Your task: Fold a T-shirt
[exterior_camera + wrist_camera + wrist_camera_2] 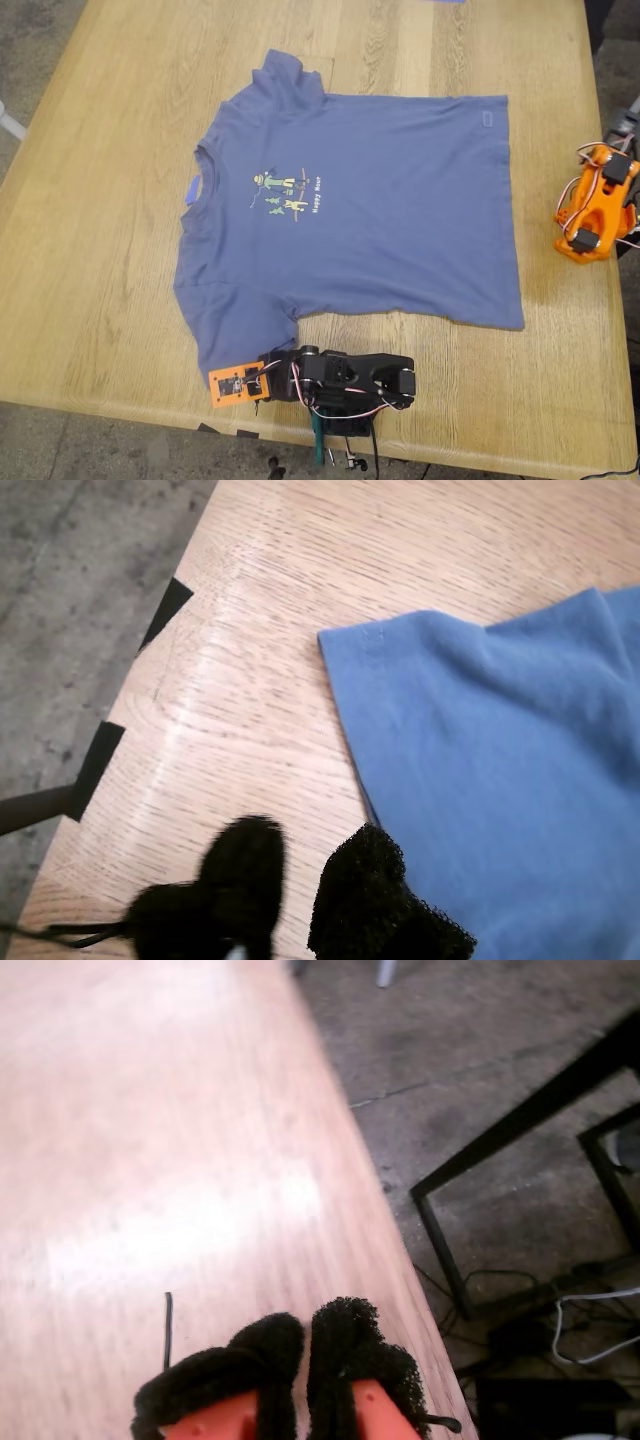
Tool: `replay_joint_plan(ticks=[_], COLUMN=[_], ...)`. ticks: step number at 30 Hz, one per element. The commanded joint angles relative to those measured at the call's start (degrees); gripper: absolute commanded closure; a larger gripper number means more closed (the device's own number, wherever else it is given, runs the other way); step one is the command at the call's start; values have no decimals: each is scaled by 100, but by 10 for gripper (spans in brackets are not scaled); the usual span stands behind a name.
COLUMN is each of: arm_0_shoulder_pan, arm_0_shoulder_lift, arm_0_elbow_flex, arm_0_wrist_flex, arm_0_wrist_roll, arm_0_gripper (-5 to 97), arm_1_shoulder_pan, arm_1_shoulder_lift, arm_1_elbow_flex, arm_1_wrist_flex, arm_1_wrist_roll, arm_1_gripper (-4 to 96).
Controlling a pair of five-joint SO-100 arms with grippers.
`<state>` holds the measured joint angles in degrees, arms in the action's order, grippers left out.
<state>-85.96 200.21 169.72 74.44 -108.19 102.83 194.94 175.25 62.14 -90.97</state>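
1. T-shirt flat on counter, long axis collar-to-hem.
2. My first gripper: jaws slightly apart, empty, at the sleeve hem. Nearer arm.
3. My second gripper: jaws closed, empty, well beyond the T-shirt's hem.

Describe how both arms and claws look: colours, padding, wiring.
My first claw has two fuzzy black foam-padded fingers. It sits on a black plastic arm with an orange plate at the wrist end and thin red and white wires looped over it. My second claw has orange plastic fingers capped in the same black foam, on an orange arm with black servo blocks and light cables.
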Motion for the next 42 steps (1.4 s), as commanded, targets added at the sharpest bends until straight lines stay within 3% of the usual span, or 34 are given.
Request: replay_joint_plan(ticks=[1, 5, 11, 18, 24, 33, 42], arm_0_shoulder_pan=[272, 519, 510, 940, 1960, 3902, 5001], arm_0_shoulder_lift=[650, 527, -809, -2426, -3243, -4412, -6082], arm_0_elbow_flex=[-1239, -2153, -4069, -5994, -6565, -6460, -5766], arm_0_wrist_flex=[615, 1134, 1670, 1934, 1898, 765, -1661], arm_0_wrist_roll=[158, 387, 606, 800, 1055, 1187, 1222], arm_0_gripper=[678, 613, 561, 561, 519, 502, 532], arm_1_shoulder_pan=[-229, -360, -1213, -2602, -3973, -6021, -8455], arm_1_shoulder_lift=[0, -26, -510, -1371, -2399, -5238, -6706], arm_1_elbow_flex=[-729, -1758, -3480, -5010, -5985, -8754, -9053], arm_1_wrist_flex=[316, 1222, 2092, 2127, 1925, 2443, 2074], arm_1_wrist_roll=[35, 114, 334, 519, 439, 387, 554], arm_1_gripper=[813, 755, 706, 675, 667, 694, 695])
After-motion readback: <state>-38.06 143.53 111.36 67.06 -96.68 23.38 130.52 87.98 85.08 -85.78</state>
